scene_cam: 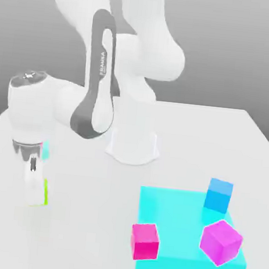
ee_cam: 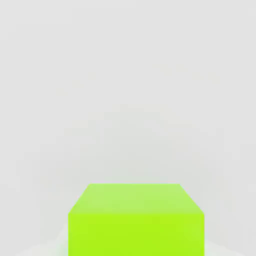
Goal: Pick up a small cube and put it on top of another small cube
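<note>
The gripper (scene_cam: 35,193) is seen low over the table (scene_cam: 93,214), far toward the exterior view's left, and a lime-green cube (scene_cam: 46,192) is seen directly at its fingers, touching or almost touching them. In the hand view the same cube (ee_cam: 136,220) lies close under the hand, with its top face and one side face shown. Whether the fingers are spread or pressed on the cube cannot be told.

The step in hand is judged to be the grasp of the green cube. For a good grasp, the fingers should be brought down on two opposite flat faces, and the hand should be centred over the cube, so that the cube is not pushed aside or turned when it is pinched. Only then should it be lifted straight up.

Well apart from the hand, a cyan platform (scene_cam: 174,223) carries a blue cube (scene_cam: 218,195), a purple cube (scene_cam: 221,242) and a pink cube (scene_cam: 144,241).

Most of the green cube is covered by the pale fingers. A small cyan patch (scene_cam: 45,149) is seen beside the wrist, and what it is cannot be made out.
</note>
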`<state>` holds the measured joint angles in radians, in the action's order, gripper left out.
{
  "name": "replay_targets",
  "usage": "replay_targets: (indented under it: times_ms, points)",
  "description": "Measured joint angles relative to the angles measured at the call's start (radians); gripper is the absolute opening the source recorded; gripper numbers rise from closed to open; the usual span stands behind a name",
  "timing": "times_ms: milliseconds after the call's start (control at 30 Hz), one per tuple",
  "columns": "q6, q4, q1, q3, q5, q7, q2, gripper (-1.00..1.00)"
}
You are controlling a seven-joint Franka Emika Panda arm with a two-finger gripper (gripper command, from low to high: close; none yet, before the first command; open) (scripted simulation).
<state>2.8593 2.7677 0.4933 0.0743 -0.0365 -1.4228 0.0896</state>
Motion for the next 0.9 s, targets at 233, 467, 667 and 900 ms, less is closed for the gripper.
replay_targets:
  times_ms: [233,467,667,900]
  points:
    - [-0.180,0.005,-0.291,-0.162,-0.052,-0.119,-0.201,-1.00]
    - [-0.345,0.008,-0.549,-0.383,-0.147,-0.223,-0.375,-1.00]
    - [-0.361,0.023,-0.693,-0.529,-0.179,-0.303,-0.399,-1.00]
    - [-0.198,0.049,-0.675,-0.560,-0.130,-0.346,-0.260,1.00]
